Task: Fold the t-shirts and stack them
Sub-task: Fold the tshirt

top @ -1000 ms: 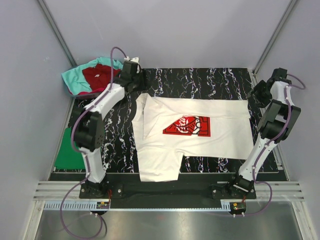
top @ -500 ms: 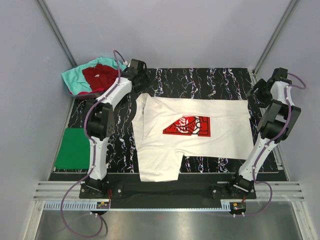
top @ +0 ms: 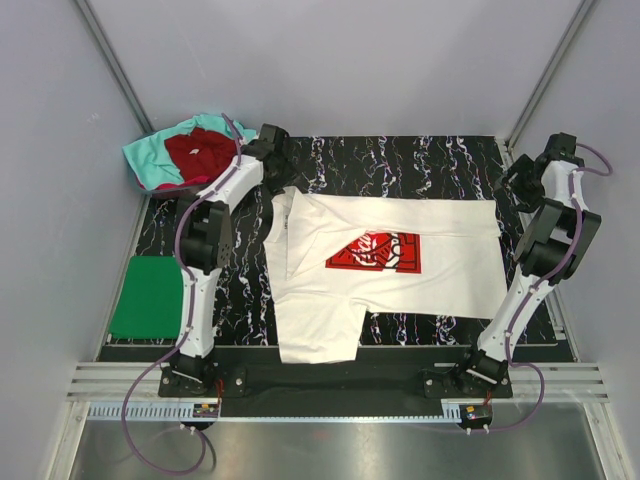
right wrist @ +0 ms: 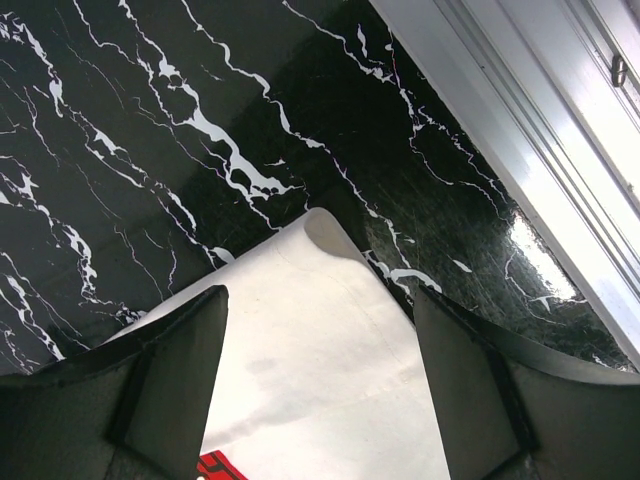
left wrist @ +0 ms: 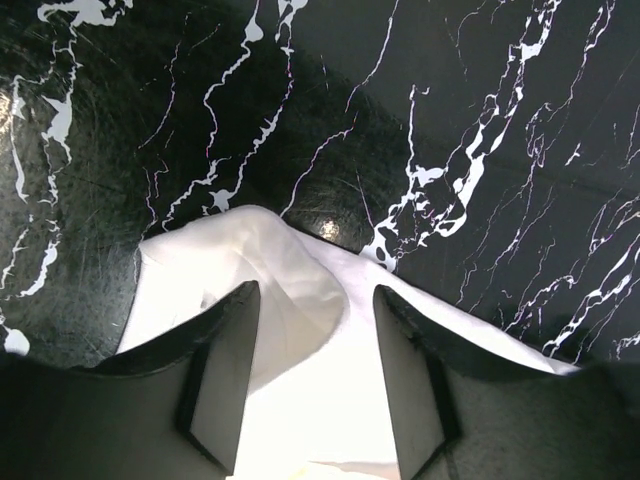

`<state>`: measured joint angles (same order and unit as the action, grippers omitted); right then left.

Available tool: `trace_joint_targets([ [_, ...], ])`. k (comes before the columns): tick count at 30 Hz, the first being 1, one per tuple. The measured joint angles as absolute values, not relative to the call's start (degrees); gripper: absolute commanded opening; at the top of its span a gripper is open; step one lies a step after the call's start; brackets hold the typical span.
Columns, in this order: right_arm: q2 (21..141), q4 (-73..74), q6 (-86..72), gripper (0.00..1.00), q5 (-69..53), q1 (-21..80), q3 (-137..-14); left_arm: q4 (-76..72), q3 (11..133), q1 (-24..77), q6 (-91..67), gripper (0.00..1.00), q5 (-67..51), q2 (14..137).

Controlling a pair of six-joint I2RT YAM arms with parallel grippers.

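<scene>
My left gripper (left wrist: pixel 316 330) stands spread astride the far left corner of the white t-shirt (top: pixel 400 290), laid across the black marbled table (top: pixel 400 160). My right gripper (right wrist: pixel 320 320) gapes wide over its far right corner, beside the metal rail (right wrist: pixel 520 130). The teal t-shirt (top: pixel 145 160) and dark red t-shirt (top: pixel 198 150) are heaped just beyond my left arm (top: pixel 215 200); the green t-shirt (top: pixel 148 297) lies folded at left.

Matt cloth t-shirt (top: pixel 450 260), glossy marbled tabletop (top: pixel 400 165)

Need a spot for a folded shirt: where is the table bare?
Bare: the far strip of table behind the white t-shirt, and a thin near strip right of its sleeve. Crowded: far-left corner, shirt pile; left edge, green shirt.
</scene>
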<state>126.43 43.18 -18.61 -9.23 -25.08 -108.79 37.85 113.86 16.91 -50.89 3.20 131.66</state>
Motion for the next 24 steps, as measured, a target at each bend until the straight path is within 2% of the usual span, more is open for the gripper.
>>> trace_joint_targets([
  [6,126.7,43.3,-18.6,0.82,-9.7,-25.1,-109.1,37.2,113.9,16.8,-51.7,0.38,2.7,133.0],
  [10,127.3,43.5,-18.5,0.82,-10.0,-25.1,-109.4,36.3,113.9,16.6,-51.8,0.23,1.9,134.2],
  [13,128.5,43.8,-18.2,0.82,-10.1,-25.1,-110.3,36.3,113.9,16.3,-50.9,0.19,1.9,134.4],
  [20,131.3,44.9,-15.9,0.81,-10.1,-25.1,-110.6,29.4,107.0,15.8,-44.9,0.18,2.2,132.6],
  [24,132.5,44.8,-14.7,0.79,-10.2,-25.1,-111.5,25.8,103.6,15.6,-41.4,0.33,1.6,131.2],
])
